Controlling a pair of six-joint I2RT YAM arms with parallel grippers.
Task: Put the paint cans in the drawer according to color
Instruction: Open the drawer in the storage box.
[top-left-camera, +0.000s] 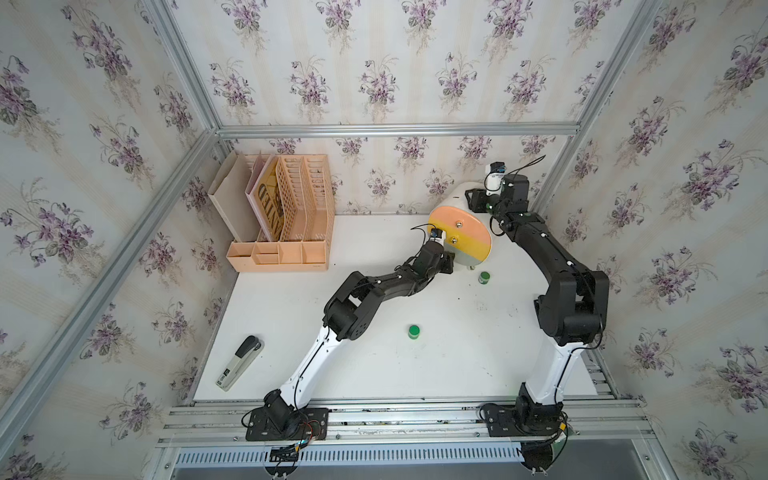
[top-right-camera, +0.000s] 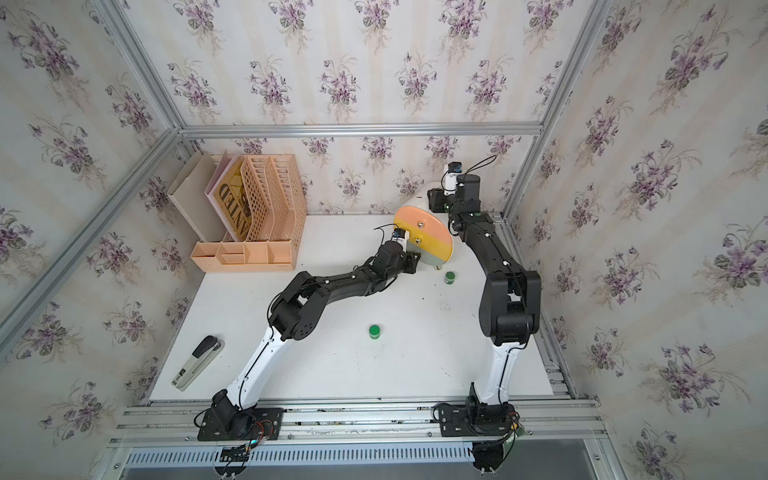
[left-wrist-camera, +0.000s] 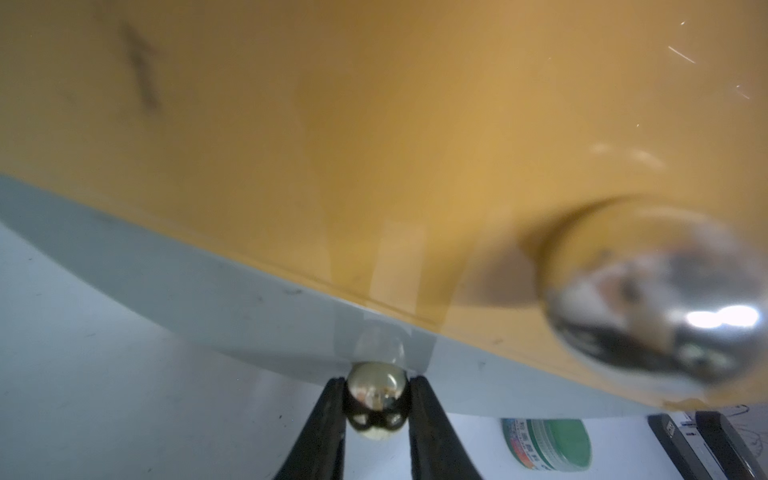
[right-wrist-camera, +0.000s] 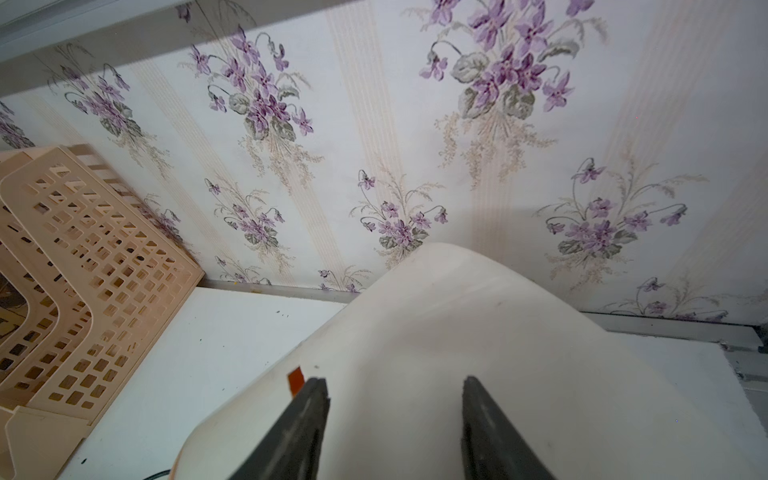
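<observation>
1. Left gripper (left-wrist-camera: 377, 380) pinches the small metal knob (left-wrist-camera: 377, 399) of the grey-green drawer (left-wrist-camera: 208, 299), probably to pull it open for green cans.
2. Right gripper (right-wrist-camera: 394, 379), jaws spread, sits over the white top of the drawer cabinet (right-wrist-camera: 436, 332), apparently to brace it; contact is unclear.
3. In both top views the drawer cabinet (top-left-camera: 459, 237) stands right of centre by the back wall. It is a white drum with a round front banded peach, yellow and grey-green.
4. Two green-lidded paint cans stand on the table (top-left-camera: 291, 365): one (top-left-camera: 484, 277) just below the cabinet, one (top-left-camera: 413, 331) near frame centre.
</observation>
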